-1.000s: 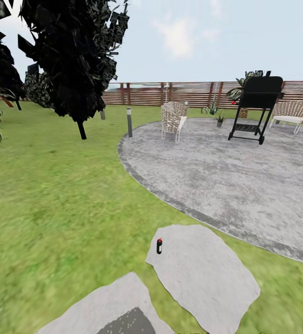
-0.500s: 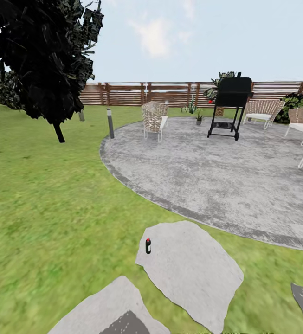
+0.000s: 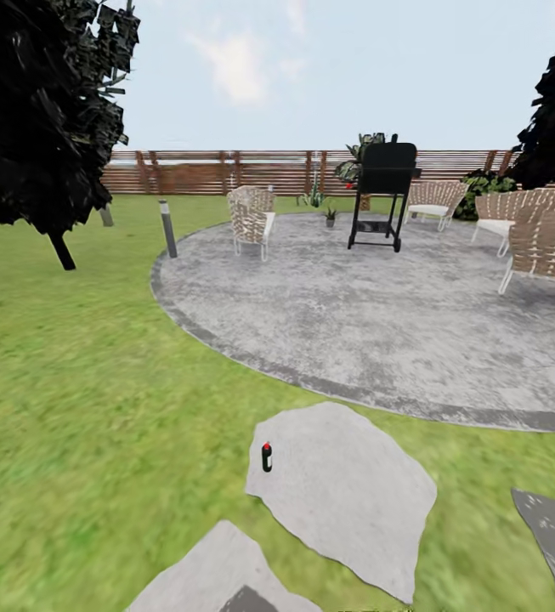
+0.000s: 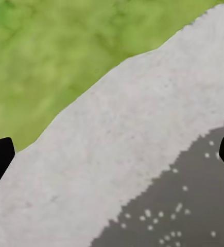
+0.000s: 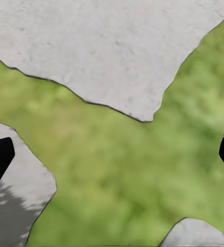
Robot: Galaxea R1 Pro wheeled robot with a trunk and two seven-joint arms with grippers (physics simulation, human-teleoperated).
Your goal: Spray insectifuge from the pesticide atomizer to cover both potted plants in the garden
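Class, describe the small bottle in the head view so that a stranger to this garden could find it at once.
Start at the round grey patio, then come toward the camera across the grass to the nearest big stepping stone. The bottle stands upright on that stone's left edge. It is small and dark with a red top, the only thing standing on any of the stones.

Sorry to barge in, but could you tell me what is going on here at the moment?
The robot is out on the lawn, handling nothing yet. A small spray bottle stands upright at the edge of a stepping stone ahead. Both claws are open above grass and stones. A small potted plant sits on the patio near the grill.
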